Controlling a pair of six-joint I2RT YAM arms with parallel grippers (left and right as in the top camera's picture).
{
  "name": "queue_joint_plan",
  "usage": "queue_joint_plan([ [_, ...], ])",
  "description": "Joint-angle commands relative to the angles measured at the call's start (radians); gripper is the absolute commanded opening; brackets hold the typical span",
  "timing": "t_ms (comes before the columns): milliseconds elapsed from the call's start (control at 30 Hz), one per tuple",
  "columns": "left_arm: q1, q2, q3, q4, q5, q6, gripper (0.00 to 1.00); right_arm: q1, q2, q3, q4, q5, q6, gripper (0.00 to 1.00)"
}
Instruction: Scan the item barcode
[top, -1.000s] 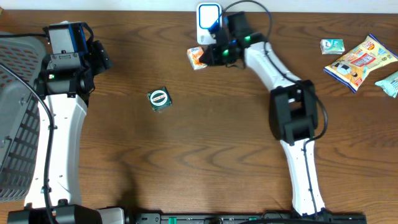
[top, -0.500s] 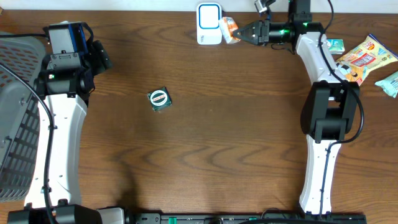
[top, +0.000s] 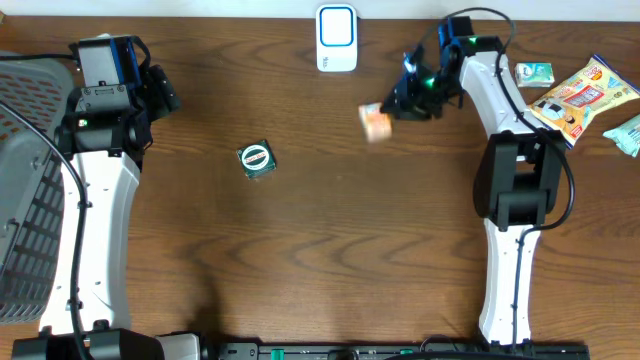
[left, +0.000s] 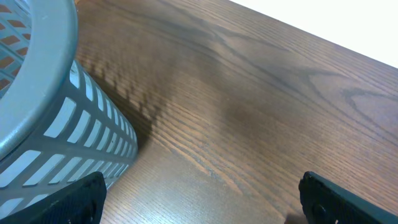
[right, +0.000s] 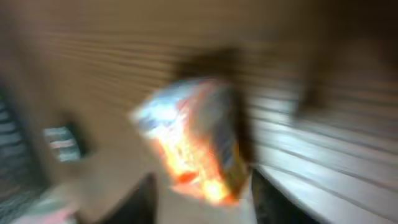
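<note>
At about 1 o'clock on the worktop (top: 330, 250) your orange packet (top: 375, 122) is a blur just off the right gripper (top: 400, 104) — jaws spread, probably letting go — 5 o'clock from the scanner (top: 336, 38). Left gripper (left: 202, 202) gapes empty.

Open tabletop (top: 340, 260) mid-front; basket (top: 25, 200) walls the left, scanner (top: 336, 38) (white) the back, snack packets (top: 580, 100) the right

The basket (top: 25, 200) stands at the left edge of the table (top: 330, 260). The scanner (top: 336, 38) sits at the far edge, mid-table. A packet (top: 376, 122) is to its near right, just left of the right gripper (top: 405, 100). A small pack (top: 256, 159) lies left of centre. Snack bags (top: 580, 98) lie at the far right.
</note>
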Motion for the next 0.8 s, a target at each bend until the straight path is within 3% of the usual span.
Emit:
queue_joint_plan([
  [0,0.004,0.006,0.008,-0.003,-0.01,0.013,0.98,0.017,-0.031,0.003,-0.021,0.29,-0.01,0.6],
  [167,0.004,0.006,0.008,-0.003,-0.01,0.013,0.98,0.018,-0.059,0.027,-0.02,0.291,-0.01,0.63],
  [400,0.004,0.006,0.008,-0.003,-0.01,0.013,0.98,0.095,-0.135,0.064,0.0,0.313,-0.121,0.51],
  [767,0.004,0.006,0.008,-0.003,-0.01,0.013,0.98,0.354,-0.105,0.05,-0.039,0.801,-0.139,0.56],
])
